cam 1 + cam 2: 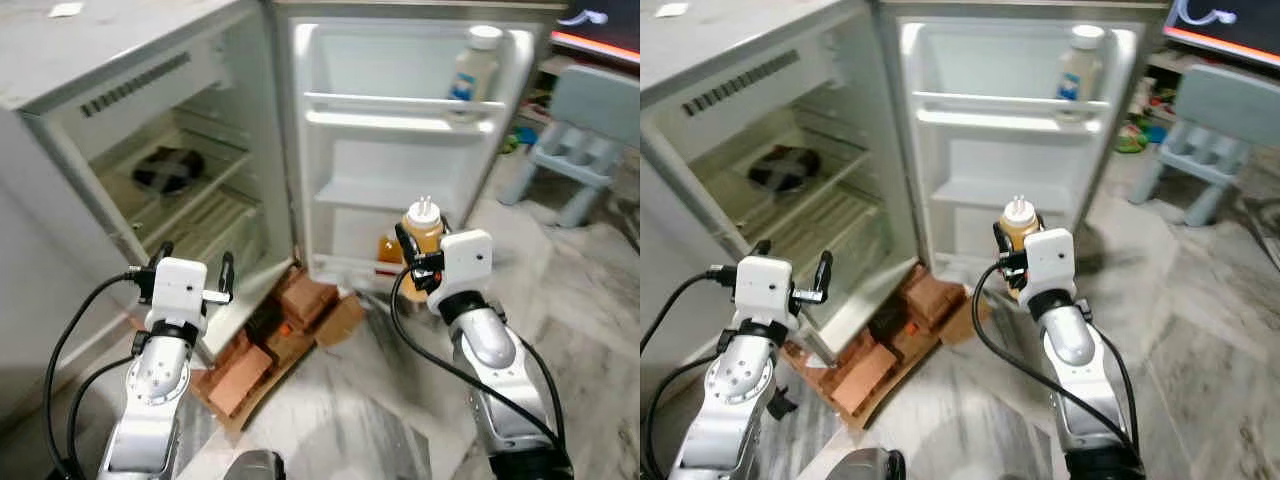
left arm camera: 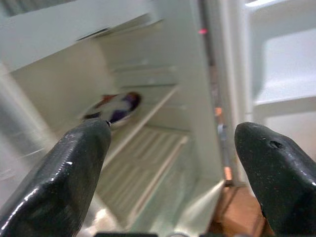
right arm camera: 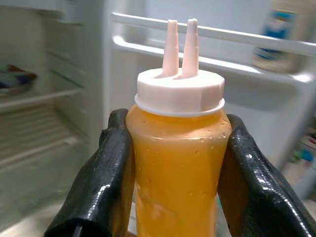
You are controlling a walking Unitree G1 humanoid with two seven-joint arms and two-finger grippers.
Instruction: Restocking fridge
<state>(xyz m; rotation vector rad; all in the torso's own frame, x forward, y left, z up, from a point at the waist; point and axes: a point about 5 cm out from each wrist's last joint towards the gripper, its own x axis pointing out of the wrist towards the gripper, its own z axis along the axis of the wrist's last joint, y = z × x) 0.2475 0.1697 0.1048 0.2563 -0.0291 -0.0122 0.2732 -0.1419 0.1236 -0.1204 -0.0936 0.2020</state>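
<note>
My right gripper [image 1: 418, 256] is shut on an orange sauce bottle [image 1: 422, 230] with a white twin-nozzle cap, holding it upright in front of the lower shelves of the open fridge door [image 1: 400, 180]. In the right wrist view both black fingers [image 3: 106, 182] press the sides of the bottle [image 3: 177, 163]. My left gripper [image 1: 193, 266] hovers open and holds nothing, near the front lower corner of the fridge body [image 1: 120, 90]. A white bottle [image 1: 473, 65] stands in the top door shelf. A dark round dish [image 1: 168, 170] lies on a solid shelf inside.
Bricks and cardboard [image 1: 280, 330] lie on the floor under the fridge's front corner, between my arms. A pale blue child's chair [image 1: 590, 130] stands at the right, beyond the door. The floor is marble.
</note>
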